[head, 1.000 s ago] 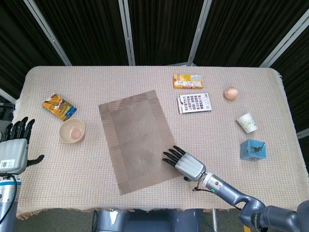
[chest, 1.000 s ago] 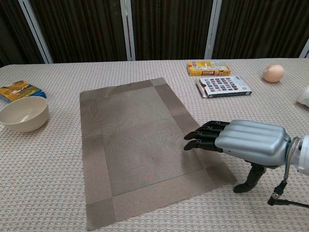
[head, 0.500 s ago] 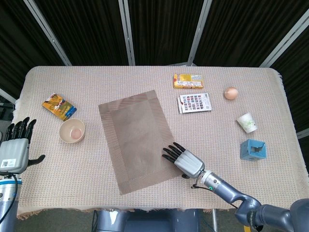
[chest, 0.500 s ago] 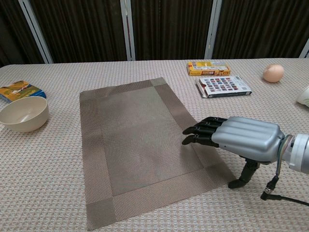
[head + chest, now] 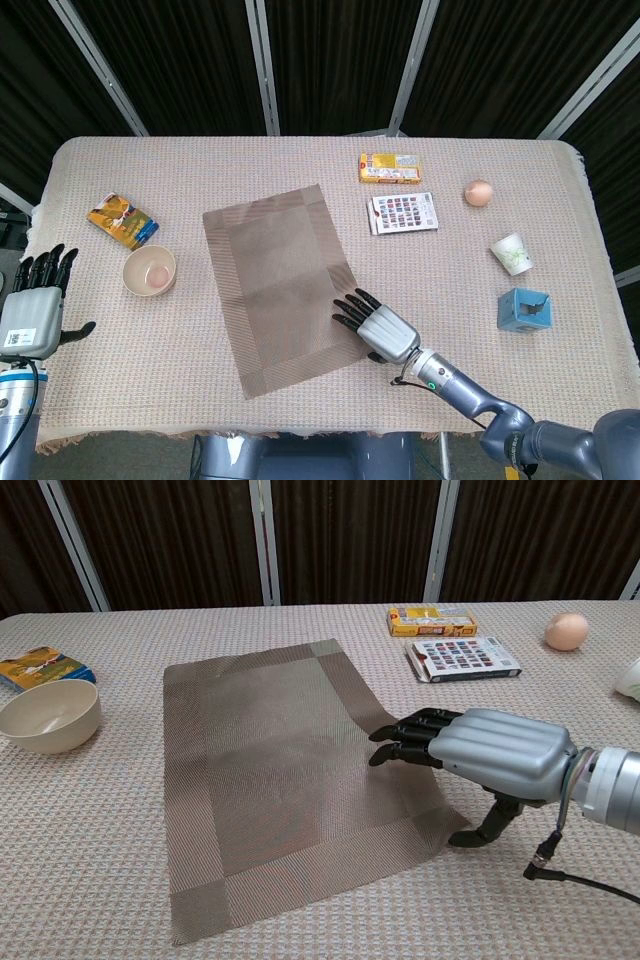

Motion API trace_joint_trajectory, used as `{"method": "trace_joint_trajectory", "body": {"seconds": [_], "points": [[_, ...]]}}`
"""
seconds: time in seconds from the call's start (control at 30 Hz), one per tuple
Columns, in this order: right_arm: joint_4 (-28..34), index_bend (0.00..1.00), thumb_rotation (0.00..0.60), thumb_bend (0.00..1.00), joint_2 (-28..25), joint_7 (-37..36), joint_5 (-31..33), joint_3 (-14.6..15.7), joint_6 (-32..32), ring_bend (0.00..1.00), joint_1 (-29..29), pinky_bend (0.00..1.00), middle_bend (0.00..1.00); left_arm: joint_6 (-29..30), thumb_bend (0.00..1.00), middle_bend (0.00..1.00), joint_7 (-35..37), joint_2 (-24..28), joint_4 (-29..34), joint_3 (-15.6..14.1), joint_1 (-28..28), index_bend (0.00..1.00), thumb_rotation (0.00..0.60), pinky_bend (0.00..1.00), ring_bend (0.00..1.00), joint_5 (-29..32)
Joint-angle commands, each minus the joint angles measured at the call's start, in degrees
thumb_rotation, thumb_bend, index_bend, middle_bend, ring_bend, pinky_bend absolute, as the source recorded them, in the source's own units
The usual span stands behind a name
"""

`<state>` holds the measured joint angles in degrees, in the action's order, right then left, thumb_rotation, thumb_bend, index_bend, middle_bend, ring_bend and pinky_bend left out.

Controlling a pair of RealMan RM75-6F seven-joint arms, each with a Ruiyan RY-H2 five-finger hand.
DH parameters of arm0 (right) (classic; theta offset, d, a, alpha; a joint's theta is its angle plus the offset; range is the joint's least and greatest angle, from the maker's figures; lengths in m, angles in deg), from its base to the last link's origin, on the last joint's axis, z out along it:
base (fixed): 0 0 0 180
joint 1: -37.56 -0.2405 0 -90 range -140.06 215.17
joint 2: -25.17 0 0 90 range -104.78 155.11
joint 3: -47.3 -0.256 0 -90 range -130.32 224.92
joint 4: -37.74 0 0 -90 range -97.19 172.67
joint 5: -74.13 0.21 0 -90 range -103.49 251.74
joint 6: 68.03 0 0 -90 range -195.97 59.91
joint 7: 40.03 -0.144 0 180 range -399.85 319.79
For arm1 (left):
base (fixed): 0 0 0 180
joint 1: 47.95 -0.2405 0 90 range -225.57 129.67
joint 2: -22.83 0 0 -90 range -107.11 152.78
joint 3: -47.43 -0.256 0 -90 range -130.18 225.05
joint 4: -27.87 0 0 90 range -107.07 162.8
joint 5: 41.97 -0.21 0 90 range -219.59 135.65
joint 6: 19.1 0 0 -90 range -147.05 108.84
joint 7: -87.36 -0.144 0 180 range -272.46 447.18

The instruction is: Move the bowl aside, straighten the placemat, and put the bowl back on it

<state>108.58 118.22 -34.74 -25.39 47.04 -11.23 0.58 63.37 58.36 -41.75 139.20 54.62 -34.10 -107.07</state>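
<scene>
A brown woven placemat lies askew in the middle of the table, its long side tilted. My right hand is raised over the mat's near right corner, fingers spread, thumb low at the mat's edge. The beige bowl stands off the mat to its left, on the tablecloth. At the table's left edge my left hand hovers open, holding nothing, apart from the bowl.
A colourful packet lies behind the bowl. Right of the mat are a yellow box, a paint set, an egg, a paper cup and a blue box.
My right hand has moved left and away from me over the mat, dragging its near end left so the mat has turned a little. The left hand has barely shifted.
</scene>
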Motion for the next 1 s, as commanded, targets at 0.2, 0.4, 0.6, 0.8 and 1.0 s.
{"method": "trace_joint_trajectory", "body": {"seconds": [0.2,0.4,0.6,0.8,1.0], "points": [[-1.9,0.14,0.600,0.13,0.6,-2.0,-0.7,0.8,1.8,0.00,-0.1,0.00,0.00,-0.2,0.00,0.00,0.1,0.1,0.2,-0.1,0.0,0.00,0.600,0.00,0.00,-0.1],[-4.1,0.15,0.600,0.20,1.4,-3.1,-1.6,1.9,3.0,0.00,0.0,0.00,0.00,-0.1,0.00,0.00,0.2,0.1,0.2,-0.3,0.0,0.00,0.600,0.00,0.00,-0.3],[-6.9,0.18,0.600,0.26,2.7,-3.8,-3.2,2.9,4.8,0.00,-0.1,0.00,0.00,-0.2,0.00,0.00,0.2,0.1,0.2,-0.4,0.0,0.00,0.600,0.00,0.00,-0.4],[-8.7,0.25,0.600,0.35,3.8,-5.9,-3.5,3.2,6.3,0.00,0.0,0.00,0.00,-0.4,0.00,0.00,0.1,0.1,0.2,-0.5,0.0,0.00,0.600,0.00,0.00,-0.2],[-9.9,0.68,0.600,0.41,4.3,-7.6,-4.0,3.7,8.0,0.00,0.1,0.00,0.02,-0.4,0.00,0.00,0.2,0.3,0.4,-0.6,0.0,0.00,0.600,0.00,0.00,-0.3]]}}
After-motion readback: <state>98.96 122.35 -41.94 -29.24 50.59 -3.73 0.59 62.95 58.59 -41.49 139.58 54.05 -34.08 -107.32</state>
